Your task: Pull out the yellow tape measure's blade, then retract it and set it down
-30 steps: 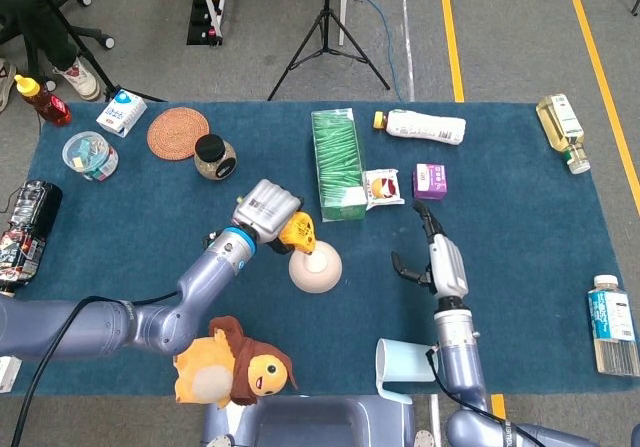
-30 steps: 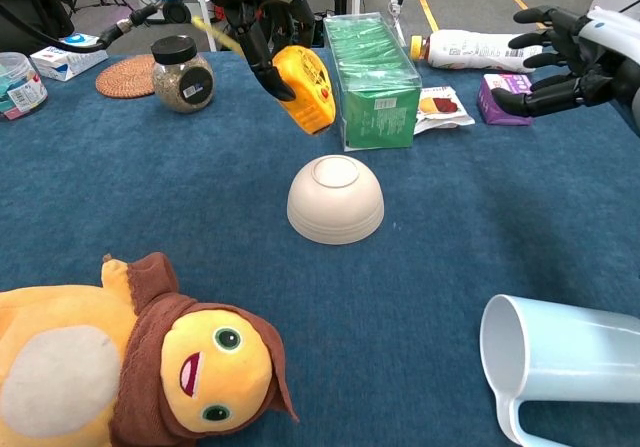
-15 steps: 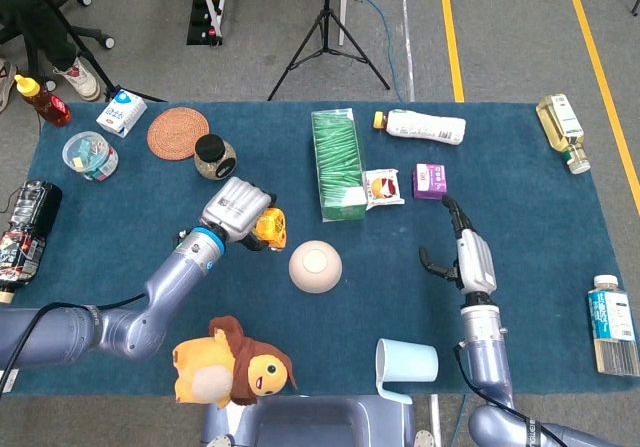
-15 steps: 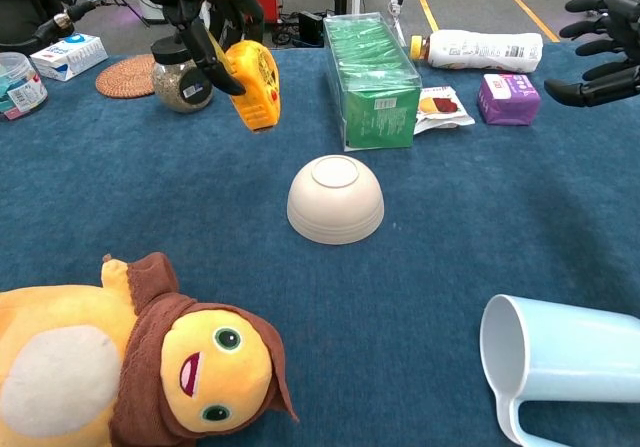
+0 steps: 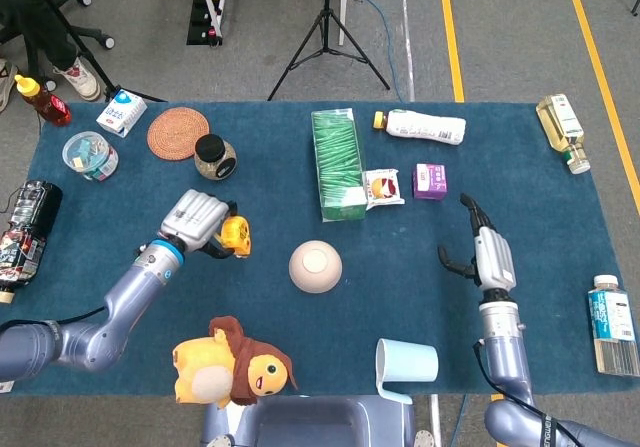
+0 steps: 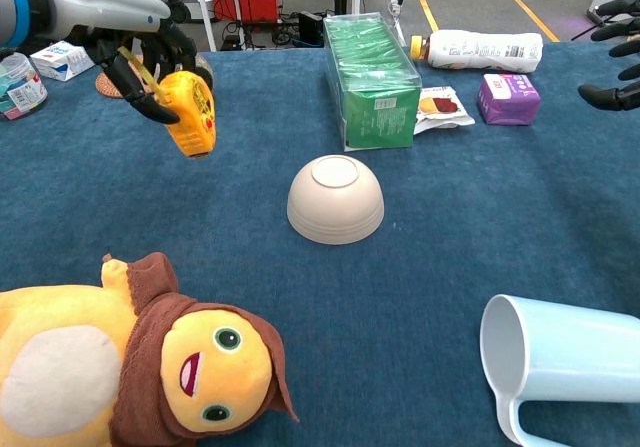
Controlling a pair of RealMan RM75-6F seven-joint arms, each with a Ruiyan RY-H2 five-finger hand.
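Left hand [image 5: 193, 222] grips the yellow tape measure [image 6: 190, 112] above the blue cloth-covered table [image 5: 400, 267]; right hand [image 5: 487, 256] spread, holding nothing.

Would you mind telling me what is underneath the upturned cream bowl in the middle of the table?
The bowl sits rim-down on the blue cloth, so anything beneath it is hidden. Only its base faces up, and neither view shows inside.

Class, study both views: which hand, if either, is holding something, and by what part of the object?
The left hand grips the yellow tape measure by the upper part of its case, clear of the table. The right hand holds nothing, fingers apart.
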